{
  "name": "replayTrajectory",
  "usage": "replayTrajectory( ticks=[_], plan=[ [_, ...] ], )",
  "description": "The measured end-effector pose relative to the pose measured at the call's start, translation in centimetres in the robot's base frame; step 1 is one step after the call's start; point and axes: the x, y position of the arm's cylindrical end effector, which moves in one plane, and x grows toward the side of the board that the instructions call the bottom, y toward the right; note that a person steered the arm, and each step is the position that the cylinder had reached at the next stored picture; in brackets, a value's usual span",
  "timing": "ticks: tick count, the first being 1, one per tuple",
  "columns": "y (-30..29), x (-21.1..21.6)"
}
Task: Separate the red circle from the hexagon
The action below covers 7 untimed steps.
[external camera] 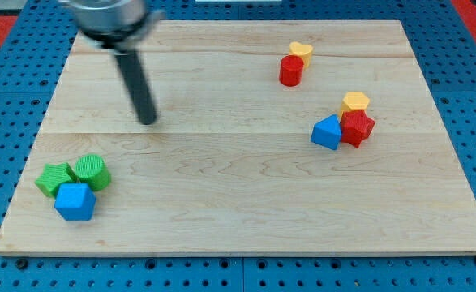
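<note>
A red circle block point(291, 70) stands near the view's top, right of centre, touching a yellow heart block point(302, 52) just above it. A yellow hexagon block point(355, 102) lies further right and lower, touching a red star-like block point(357, 127), with a blue block point(328, 132) against that one's left side. My tip point(147, 121) rests on the board in the left half, far left of the red circle and touching no block.
At the view's bottom left sits a cluster: a green star-like block point(54, 178), a green circle block point(92, 171) and a blue block point(75, 202). The wooden board point(238, 219) lies on a blue pegboard surface.
</note>
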Motion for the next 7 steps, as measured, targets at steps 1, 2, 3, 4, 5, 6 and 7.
replayTrajectory(
  ticks=[1, 2, 3, 4, 5, 6, 7],
  plan=[
    [9.9, -2.1],
    [15.6, -4.6],
    [22.2, -6.0],
    [22.8, -8.7],
    [19.5, -11.9],
    [13.9, -11.3],
    [13.9, -10.6]
  ],
)
